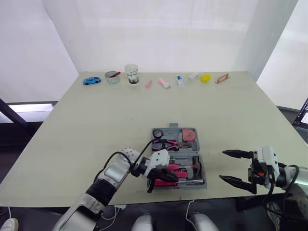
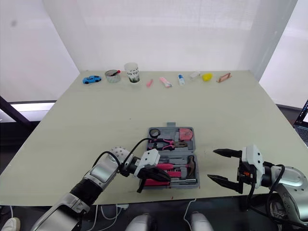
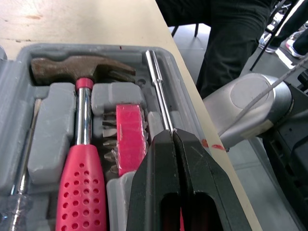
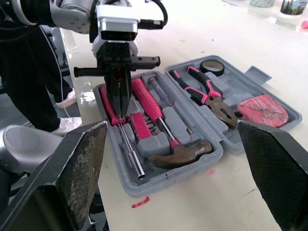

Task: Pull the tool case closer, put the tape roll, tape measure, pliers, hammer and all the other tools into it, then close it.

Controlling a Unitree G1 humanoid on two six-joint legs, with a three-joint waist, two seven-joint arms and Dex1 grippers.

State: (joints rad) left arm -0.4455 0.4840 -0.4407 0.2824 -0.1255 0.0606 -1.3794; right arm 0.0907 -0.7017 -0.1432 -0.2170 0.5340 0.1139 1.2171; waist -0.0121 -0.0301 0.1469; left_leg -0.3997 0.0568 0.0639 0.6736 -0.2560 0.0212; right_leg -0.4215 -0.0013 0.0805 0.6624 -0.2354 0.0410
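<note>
The grey tool case (image 1: 203,166) lies open near the table's front edge. Its far half holds the tape roll (image 1: 158,133), the pink-handled pliers (image 1: 169,143) and the red tape measure (image 1: 188,135). The hammer (image 3: 82,72) and a bit rack lie in the near half. My left gripper (image 3: 173,132) is shut, empty, just over a red-handled screwdriver whose steel shaft (image 3: 156,86) lies along the case's front slot. To the right of the case, my right gripper (image 1: 222,165) hangs open and holds nothing.
Along the table's far edge stand a blue toy car (image 1: 91,80), a bowl (image 1: 112,77), a cup (image 1: 131,73), several small pink and white items and a yellow object (image 1: 205,77). A person's dark trouser leg (image 3: 231,38) shows beyond the front edge.
</note>
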